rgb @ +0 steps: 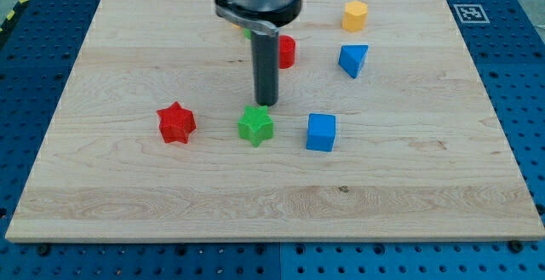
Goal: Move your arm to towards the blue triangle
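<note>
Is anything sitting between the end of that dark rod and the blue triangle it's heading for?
No. In the camera view, only bare wood lies between my tip and the blue triangle. The red block sits just above that line, partly hidden by the rod.

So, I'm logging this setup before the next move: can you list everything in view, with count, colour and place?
Board: one, pale wood, fills most of the view.
Triangle block: one, blue, upper right.
Cube: one, blue, right of centre.
Green star: one, green, centre.
Red star: one, red, left of centre.
Yellow block: one, yellow, top right, above the triangle block.
Red block: one, red, partly hidden behind the rod; shape unclear.
My tip: one, dark, just above the green star, well left of the triangle block.
</note>
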Motion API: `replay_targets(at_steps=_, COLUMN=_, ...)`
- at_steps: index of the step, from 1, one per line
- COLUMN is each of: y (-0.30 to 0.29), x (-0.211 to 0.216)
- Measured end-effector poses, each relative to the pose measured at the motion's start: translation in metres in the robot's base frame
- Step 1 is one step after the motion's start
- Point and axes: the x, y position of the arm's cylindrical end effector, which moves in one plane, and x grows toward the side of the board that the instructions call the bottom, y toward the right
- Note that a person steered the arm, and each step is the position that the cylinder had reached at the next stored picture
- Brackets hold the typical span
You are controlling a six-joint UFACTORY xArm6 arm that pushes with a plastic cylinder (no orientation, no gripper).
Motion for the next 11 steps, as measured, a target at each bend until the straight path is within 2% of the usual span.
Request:
replay_targets(at_steps=1, y=0.059, x=0.001)
replay_targets(at_steps=2, y=0.142, x=0.009)
replay_targets(at_steps=3, y=0.196, x=-0.01)
replay_targets(at_steps=4, y=0.204, x=-0.055)
replay_targets(at_steps=7, y=0.188, x=-0.084)
replay_targets(at_steps=11, y=0.144, x=-0.081)
